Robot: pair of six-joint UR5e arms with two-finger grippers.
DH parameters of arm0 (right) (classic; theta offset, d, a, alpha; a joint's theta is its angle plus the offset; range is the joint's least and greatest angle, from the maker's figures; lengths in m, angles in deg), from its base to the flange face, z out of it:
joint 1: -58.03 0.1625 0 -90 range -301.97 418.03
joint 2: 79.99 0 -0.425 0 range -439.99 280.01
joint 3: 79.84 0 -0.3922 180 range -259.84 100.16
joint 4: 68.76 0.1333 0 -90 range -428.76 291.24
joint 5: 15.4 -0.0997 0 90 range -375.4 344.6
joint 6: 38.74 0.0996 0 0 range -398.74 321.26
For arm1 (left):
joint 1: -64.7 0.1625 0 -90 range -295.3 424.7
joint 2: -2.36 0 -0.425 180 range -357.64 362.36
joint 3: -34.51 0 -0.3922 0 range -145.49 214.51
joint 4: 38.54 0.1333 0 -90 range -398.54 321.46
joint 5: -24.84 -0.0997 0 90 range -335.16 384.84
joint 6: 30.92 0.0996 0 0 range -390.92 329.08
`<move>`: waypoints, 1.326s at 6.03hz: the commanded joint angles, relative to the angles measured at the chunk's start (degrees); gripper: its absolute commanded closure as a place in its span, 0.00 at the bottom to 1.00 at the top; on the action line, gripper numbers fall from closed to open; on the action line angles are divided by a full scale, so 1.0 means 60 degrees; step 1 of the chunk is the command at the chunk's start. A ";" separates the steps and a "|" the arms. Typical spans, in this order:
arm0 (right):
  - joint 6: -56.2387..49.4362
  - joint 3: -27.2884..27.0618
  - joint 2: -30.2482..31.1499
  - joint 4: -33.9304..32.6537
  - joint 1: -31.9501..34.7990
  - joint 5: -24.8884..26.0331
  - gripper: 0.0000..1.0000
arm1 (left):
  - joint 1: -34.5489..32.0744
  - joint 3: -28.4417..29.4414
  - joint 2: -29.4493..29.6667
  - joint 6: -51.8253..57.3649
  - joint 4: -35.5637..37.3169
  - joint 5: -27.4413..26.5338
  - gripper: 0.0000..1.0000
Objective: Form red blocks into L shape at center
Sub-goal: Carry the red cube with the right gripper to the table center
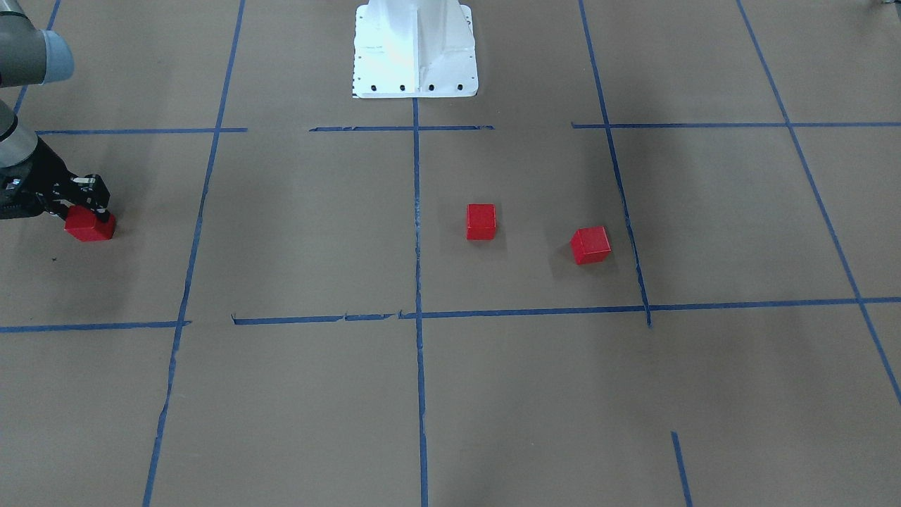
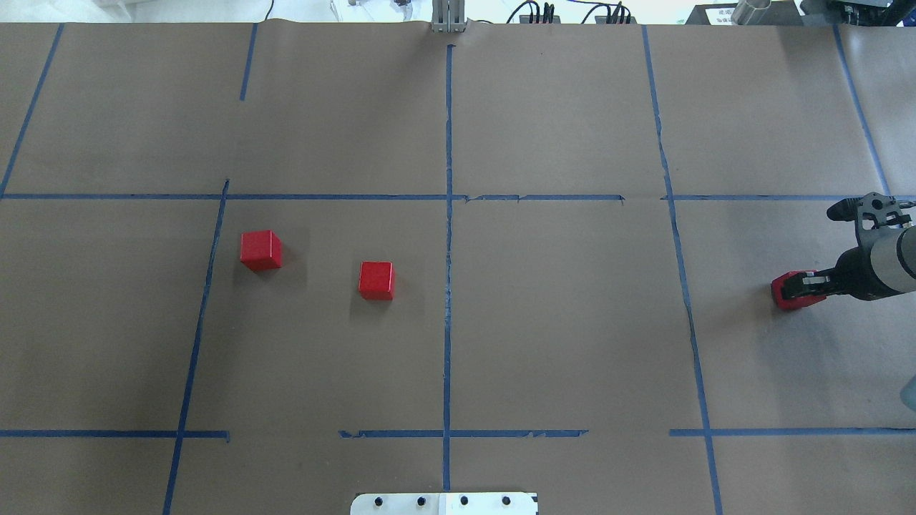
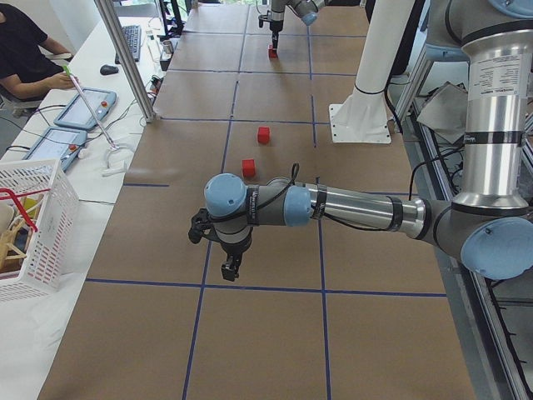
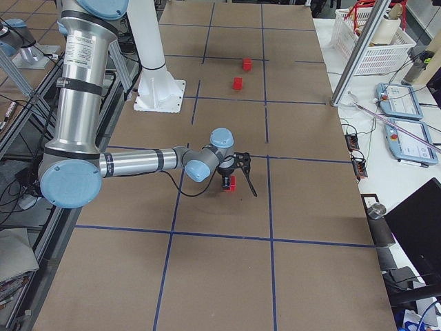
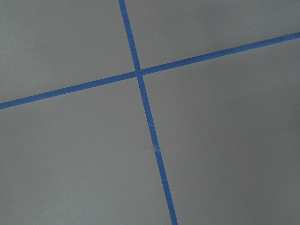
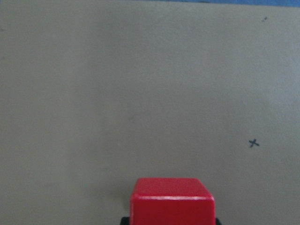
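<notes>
Two red blocks lie loose on the brown paper, one near the centre line (image 1: 481, 222) (image 2: 376, 280), the other farther toward my left side (image 1: 590, 245) (image 2: 261, 250). The third red block (image 1: 90, 225) (image 2: 791, 293) is far out on my right side, and my right gripper (image 1: 84, 211) (image 2: 796, 287) is shut on it at the table surface. The right wrist view shows this block (image 6: 172, 200) between the fingers at the bottom edge. My left gripper (image 3: 229, 268) shows only in the exterior left view, hanging above the paper; I cannot tell whether it is open or shut.
The white robot base (image 1: 415, 49) (image 2: 444, 504) stands at the table's robot-side edge. Blue tape lines (image 5: 145, 108) grid the paper. A white basket (image 3: 33, 225), tablets and a seated person (image 3: 25, 50) are beside the table on the operators' side.
</notes>
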 commanded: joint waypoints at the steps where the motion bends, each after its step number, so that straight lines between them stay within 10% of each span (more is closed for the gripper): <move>1: 0.0901 -0.1191 -0.0171 -0.0103 -0.0588 -0.0006 1.00 | 0.0000 -0.0116 -0.0015 -0.0028 0.0015 0.0010 0.00; 3: 0.4829 -0.1609 -0.2139 -0.0147 -0.2648 0.0881 1.00 | 0.0014 -0.0453 -0.0249 -0.0028 0.0015 0.0010 0.00; 5: 0.6630 -0.1566 -0.5938 -0.4442 -0.4129 0.1978 1.00 | 0.0015 -0.0483 -0.0249 -0.0013 0.0000 0.0010 0.00; 8: 0.7194 0.0798 -0.8765 -0.5479 -0.5062 0.3232 1.00 | 0.0015 -0.0542 -0.0249 -0.0013 0.0000 0.0010 0.00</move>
